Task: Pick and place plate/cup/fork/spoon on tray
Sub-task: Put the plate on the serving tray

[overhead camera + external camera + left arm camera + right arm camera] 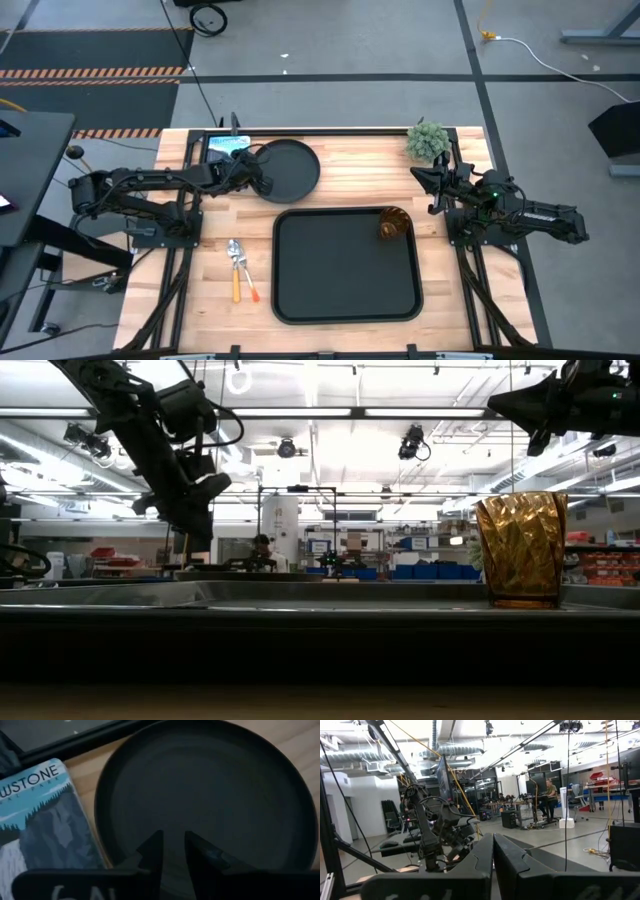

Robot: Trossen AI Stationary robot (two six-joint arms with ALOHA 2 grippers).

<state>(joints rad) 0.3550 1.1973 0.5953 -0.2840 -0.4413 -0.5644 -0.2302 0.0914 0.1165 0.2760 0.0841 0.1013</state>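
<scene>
Left claw (172,851) over the plate (210,785).
Its fingers look narrowly parted, apparently gripping nothing; the right claw (493,851) is closed, raised beside the tray (347,300).

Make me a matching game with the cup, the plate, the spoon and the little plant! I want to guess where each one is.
Things:
1. cup
2. plate
3. spoon
4. little plant

Places:
A. on the bare wood, left of the tray, next to the fork
B. at the table's far right corner
C. standing on the tray, in its far right corner
D. on the wood beyond the tray, right by the left gripper

Pairs: 1-C, 2-D, 3-A, 4-B
</scene>
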